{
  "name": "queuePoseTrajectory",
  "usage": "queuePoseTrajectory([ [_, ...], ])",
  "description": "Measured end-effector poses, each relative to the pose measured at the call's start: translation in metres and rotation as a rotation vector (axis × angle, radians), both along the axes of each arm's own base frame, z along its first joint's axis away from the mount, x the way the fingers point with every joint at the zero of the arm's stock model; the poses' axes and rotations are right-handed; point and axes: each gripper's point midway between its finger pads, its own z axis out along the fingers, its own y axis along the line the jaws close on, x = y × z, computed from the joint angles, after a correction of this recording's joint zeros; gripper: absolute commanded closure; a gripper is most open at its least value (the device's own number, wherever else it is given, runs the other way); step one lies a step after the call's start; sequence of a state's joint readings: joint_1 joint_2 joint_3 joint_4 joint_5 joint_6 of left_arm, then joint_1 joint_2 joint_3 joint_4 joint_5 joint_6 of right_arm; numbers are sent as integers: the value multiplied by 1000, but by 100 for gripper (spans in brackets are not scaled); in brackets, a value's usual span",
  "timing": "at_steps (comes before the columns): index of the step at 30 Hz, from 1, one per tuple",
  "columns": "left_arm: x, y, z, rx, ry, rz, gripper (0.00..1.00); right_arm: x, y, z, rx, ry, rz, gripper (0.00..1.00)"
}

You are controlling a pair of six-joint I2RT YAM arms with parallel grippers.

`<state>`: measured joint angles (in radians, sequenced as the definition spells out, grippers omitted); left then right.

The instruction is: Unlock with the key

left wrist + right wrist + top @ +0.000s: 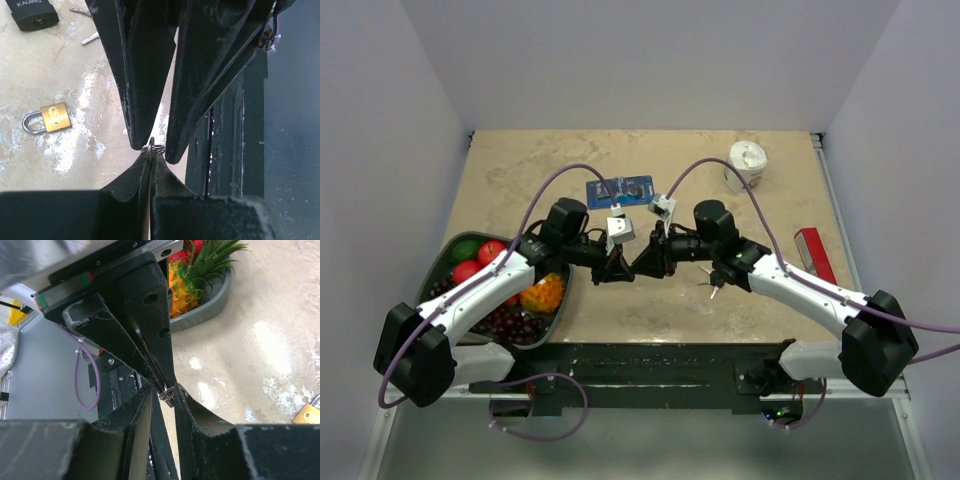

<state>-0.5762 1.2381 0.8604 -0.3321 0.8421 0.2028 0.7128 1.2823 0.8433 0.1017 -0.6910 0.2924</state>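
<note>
Beige marbled tabletop (520, 170), white walls. Left gripper (152, 154) is fully closed, pinching the ring of the key (154, 147). Right gripper (164, 390) is part open, its tips straddling that ring. The left wrist view shows a black padlock (32, 14) and a brass padlock (48, 117) beyond the tips. The right wrist and top external views show a fruit tray (215, 305).

"KAIJING" (perhaps cropped) on the black padlock (34, 14)

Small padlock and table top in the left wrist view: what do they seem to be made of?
Small padlock: body likely brass, yellow with a dull sheen; shackle silvery and polished, probably steel. Table top: beige, mottled, with glossy patches; stone or stone-print laminate, cannot tell which.
</note>
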Motion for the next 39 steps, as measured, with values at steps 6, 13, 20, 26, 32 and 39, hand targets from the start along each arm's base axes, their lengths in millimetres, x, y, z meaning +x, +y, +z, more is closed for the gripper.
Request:
queuePoseTrajectory([
  [6, 0, 1, -1, 5, 6, 2, 100, 0, 3, -8, -13, 14, 8, 85],
  [13, 1, 3, -2, 9, 12, 11, 63, 3, 4, -10, -14, -2, -1, 100],
  [20, 28, 25, 33, -103, -36, 136, 21, 7, -2, -18, -27, -26, -56, 100],
  [26, 32, 50, 80, -278, -81, 258, 22, 15, -4, -6, -4, -83, -103, 100],
  [32, 43, 48, 100, -357, 32, 390, 23, 25, -4, -3, 0, -120, -144, 100],
  [39, 69, 47, 80, -413, 337, 623, 27, 36, -5, 5, -8, -227, -211, 100],
])
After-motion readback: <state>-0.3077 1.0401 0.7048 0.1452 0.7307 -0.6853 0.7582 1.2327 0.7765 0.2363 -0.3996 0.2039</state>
